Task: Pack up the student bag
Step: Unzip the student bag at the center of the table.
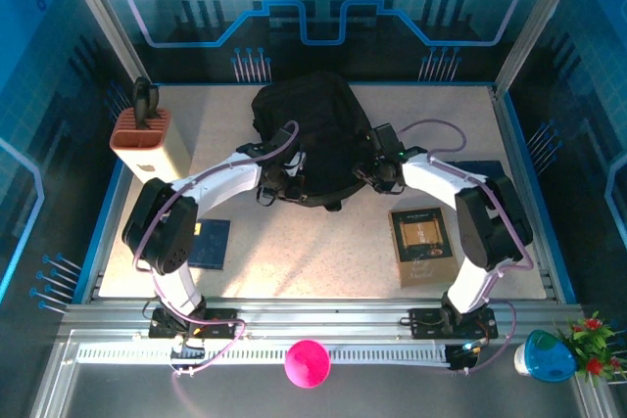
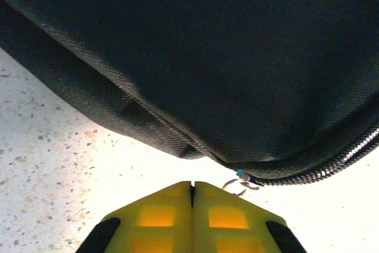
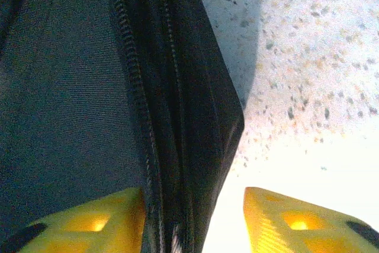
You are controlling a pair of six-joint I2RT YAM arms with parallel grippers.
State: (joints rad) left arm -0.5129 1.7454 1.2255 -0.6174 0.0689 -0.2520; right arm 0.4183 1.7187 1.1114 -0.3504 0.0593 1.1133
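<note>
The student bag lies slumped at the middle of the worktop's far edge. Its soft black fabric will probably sag, so a seam looks the best hold. The right gripper gapes wide astride its zippered edge. The left gripper is pinched closed beside the zipper pull.

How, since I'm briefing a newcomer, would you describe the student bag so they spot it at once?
Start at the speckled table and look to its far middle. The student bag lies there: black soft fabric with a rounded top, the biggest thing in view, unlike the tan box and the flat dark blue book.
</note>
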